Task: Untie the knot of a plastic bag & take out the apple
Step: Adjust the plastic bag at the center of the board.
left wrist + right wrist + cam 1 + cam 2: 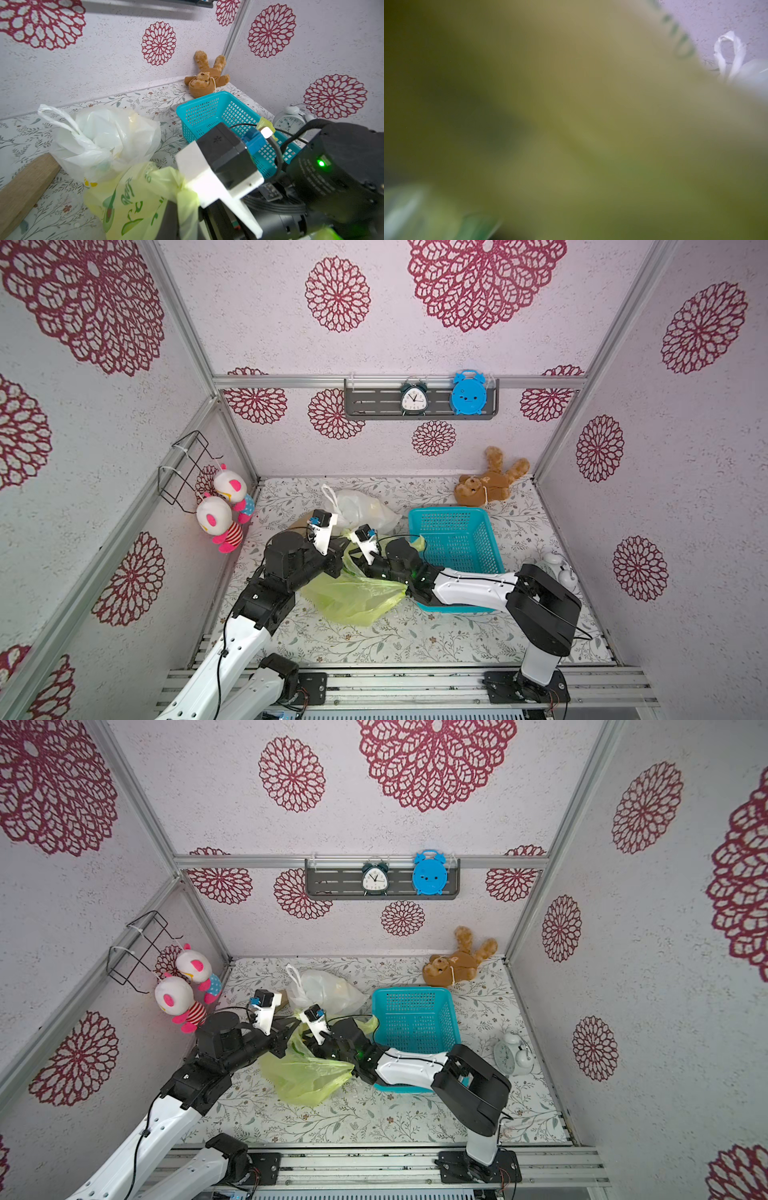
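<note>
Green plastic bag (357, 597), on the table (415, 639) centre-to-front edge, just beside teal basket (453, 512) — top film held up by left gripper (337, 559), pinched on it, likely steadying the knot; right gripper (355, 562) buried in film, opening untellable — apple unseen, presumably inside

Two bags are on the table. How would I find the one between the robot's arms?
Find the turquoise basket on the flowery table. Right beside it, on the side towards the hanging dolls, lies the yellow-green bag. It alone is yellow-green with green print; the white bag sits farther back, near the wall.
</note>
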Controlling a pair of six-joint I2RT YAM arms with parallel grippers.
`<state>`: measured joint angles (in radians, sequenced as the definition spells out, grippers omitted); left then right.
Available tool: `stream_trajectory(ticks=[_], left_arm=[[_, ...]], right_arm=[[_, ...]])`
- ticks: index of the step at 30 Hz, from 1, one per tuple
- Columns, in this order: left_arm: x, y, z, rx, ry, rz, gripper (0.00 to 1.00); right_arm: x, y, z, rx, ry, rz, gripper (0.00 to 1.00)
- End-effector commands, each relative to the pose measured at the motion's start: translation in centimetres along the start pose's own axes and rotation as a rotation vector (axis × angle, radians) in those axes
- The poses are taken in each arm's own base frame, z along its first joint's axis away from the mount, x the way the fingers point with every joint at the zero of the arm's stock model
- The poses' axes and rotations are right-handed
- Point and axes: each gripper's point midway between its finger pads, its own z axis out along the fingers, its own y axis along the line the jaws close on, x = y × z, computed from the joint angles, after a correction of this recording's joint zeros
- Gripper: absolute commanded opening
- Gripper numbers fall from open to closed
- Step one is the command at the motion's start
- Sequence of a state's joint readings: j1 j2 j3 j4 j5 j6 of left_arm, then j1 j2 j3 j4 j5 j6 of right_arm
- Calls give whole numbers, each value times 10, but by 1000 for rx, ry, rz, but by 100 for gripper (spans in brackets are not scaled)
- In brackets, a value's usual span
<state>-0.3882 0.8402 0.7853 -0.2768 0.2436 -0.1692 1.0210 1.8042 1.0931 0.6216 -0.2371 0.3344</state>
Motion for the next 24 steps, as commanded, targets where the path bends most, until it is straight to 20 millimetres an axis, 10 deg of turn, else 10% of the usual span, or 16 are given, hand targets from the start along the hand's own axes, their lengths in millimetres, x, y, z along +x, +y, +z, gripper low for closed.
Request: stream_trajectory(ticks=[1, 9, 17, 24], left_arm=[[-9, -12, 1, 64, -39, 18, 0], [-6, -9, 1, 55, -44, 12, 0], [15, 21, -25, -126, -71, -19, 0], [19, 41, -38, -256, -73, -21, 0]], right_arm=[[21, -29, 13, 116, 93, 70, 59], [62, -80, 49, 302, 249, 143, 60], [83, -143, 29, 559, 270, 224, 60], [83, -158, -3, 678, 291, 198, 60]])
